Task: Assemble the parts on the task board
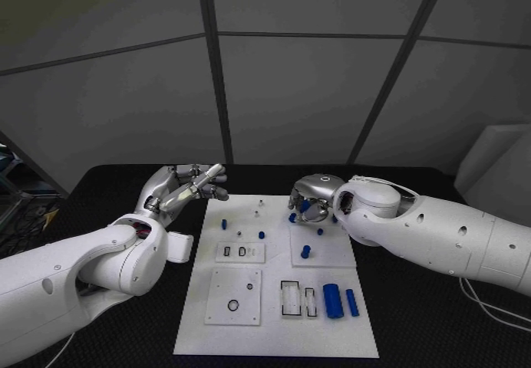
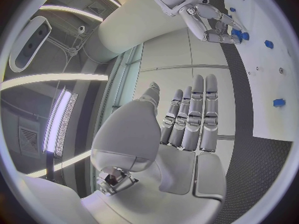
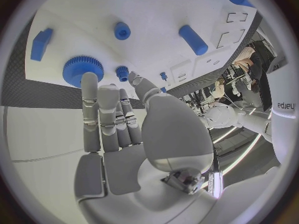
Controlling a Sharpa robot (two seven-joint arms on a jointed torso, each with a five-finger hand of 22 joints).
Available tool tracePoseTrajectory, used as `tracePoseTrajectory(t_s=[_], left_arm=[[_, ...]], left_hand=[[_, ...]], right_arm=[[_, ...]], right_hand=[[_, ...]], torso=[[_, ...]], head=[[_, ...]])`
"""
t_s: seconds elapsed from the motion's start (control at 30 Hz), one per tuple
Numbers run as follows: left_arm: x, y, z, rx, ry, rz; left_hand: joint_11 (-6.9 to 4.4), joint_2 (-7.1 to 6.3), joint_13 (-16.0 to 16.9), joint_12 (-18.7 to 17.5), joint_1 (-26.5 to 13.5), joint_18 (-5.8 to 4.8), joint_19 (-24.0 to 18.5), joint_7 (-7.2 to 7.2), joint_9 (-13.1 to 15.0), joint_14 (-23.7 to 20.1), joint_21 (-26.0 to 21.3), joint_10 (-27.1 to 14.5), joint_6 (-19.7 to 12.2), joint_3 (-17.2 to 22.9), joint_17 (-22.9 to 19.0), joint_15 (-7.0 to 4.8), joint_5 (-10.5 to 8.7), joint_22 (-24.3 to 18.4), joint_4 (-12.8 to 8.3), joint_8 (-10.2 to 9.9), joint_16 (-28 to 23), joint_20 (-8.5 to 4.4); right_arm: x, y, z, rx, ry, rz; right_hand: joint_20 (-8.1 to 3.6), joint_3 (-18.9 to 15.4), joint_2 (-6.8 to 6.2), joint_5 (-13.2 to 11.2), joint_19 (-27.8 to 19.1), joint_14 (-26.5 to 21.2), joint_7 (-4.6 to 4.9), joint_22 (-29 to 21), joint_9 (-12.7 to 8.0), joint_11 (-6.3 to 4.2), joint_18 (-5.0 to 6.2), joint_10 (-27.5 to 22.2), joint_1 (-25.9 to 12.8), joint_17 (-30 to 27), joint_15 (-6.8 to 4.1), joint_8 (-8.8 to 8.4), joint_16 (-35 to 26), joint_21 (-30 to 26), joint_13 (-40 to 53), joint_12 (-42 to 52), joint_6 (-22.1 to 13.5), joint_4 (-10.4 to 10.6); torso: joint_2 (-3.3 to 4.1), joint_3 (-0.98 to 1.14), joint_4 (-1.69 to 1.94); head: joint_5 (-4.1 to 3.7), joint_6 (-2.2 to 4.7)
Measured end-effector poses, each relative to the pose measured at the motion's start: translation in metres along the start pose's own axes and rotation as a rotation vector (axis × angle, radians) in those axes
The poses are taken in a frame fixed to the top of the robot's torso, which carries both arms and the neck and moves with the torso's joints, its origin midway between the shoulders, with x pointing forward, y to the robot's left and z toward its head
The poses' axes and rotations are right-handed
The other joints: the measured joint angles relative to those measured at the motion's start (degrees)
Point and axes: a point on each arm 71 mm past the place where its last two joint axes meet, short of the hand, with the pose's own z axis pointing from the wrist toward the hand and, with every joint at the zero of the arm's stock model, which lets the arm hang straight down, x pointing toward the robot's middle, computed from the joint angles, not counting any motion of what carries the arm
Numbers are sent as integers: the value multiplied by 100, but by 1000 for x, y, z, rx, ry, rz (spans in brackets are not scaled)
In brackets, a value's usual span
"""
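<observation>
Head view: the white board (image 1: 277,337) lies in the middle of the black table (image 1: 443,322), with blue parts spread over it, among them two long cylinders (image 1: 340,300) near its front right and small pegs (image 1: 223,225) farther back. The left hand (image 1: 183,189) hangs beside the board's far left corner, fingers straight and close together, grasping nothing. The right hand (image 1: 312,201) hovers over the board's far right area, fingers pointing down near a blue part (image 1: 295,217). Right wrist view: the right hand's fingers (image 3: 99,119) are extended, holding nothing, just above a blue gear (image 3: 79,70); a peg, a cylinder and a block lie nearby.
</observation>
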Motion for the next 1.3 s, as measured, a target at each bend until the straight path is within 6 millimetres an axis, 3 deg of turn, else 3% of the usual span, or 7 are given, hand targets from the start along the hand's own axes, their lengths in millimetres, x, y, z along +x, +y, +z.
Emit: tracePoseTrajectory(t_s=[0.17, 0.33, 0.6, 1.0, 1.1, 1.3], left_arm=[[0, 0, 0, -2, 3, -1], [-1, 1, 0, -7, 3, 0], [-1, 1, 0, -12, 6, -1], [-4, 2, 0, -16, 2, 3], [-4, 2, 0, -16, 2, 4], [-5, 1, 0, -16, 1, 5]], left_hand=[[0, 0, 0, -24, 0, 0, 0, 8, 0, 0, 0, 0, 8, 0, 13, 0, 0, 0, 0, -21, -22, 0], [0, 0, 0, -24, 0, 0, 0, 8, 0, 0, 0, 0, 8, 0, 22, 0, 0, 5, 0, -21, -21, 0], [0, 0, -4, -65, 0, 0, 0, 32, 0, 0, 0, 0, -16, -16, 51, 0, 0, 4, -15, -61, -55, 0], [33, 0, -10, -105, 0, 0, 0, 50, -5, -21, 0, -34, -35, -16, 95, 22, 0, 3, -15, -92, -101, 0], [34, 0, -10, -105, 0, 0, 0, 50, -5, -21, 0, -34, -35, -16, 95, 21, 0, 3, -15, -92, -101, 0], [34, 0, -10, -105, 0, 0, 0, 50, -5, -21, 0, -34, -35, -17, 103, 22, 0, 3, -15, -90, -101, 0]], right_arm=[[0, 3, 2, -3, 3, -10], [1, 1, 3, 2, 5, -17], [2, 5, 7, -7, 12, -21], [3, 4, 10, -3, 35, -27], [3, 5, 11, -4, 38, -29], [3, 6, 12, -6, 40, -31]], right_hand=[[4, 256, 100, 0, 94, 0, -6, 312, 8, 3, 0, 74, 100, 284, 0, 0, 297, 261, 0, 0, 57, 4], [-5, 451, 106, 0, 162, 0, -5, 565, 7, 5, 0, 129, 106, 525, 0, 0, 540, 470, -1, 0, 99, 28], [-27, 747, 82, 1, 227, 21, -42, 874, 19, -40, 0, 290, 130, 752, -21, 38, 788, 725, 11, 29, 246, 60], [-26, 845, 67, 1, 227, 21, -39, 985, 17, -41, -1, 331, 145, 837, -21, 38, 877, 815, 11, 29, 290, 87], [-27, 893, 57, 1, 269, 21, -38, 1064, 17, -40, -95, 357, 155, 891, -21, 38, 937, 879, 11, 29, 306, 89], [-36, 958, 53, 1, 302, 21, -70, 1182, 24, -60, -94, 416, 159, 1003, -21, 37, 1048, 967, 16, 29, 364, 102]], torso=[[15, 1, -6], [30, 1, -7], [50, -2, -7], [72, -5, -3], [77, -6, -3], [85, -7, -2]], head=[[9, -6], [5, 1], [23, -49], [41, -83], [41, -87], [47, -89]])
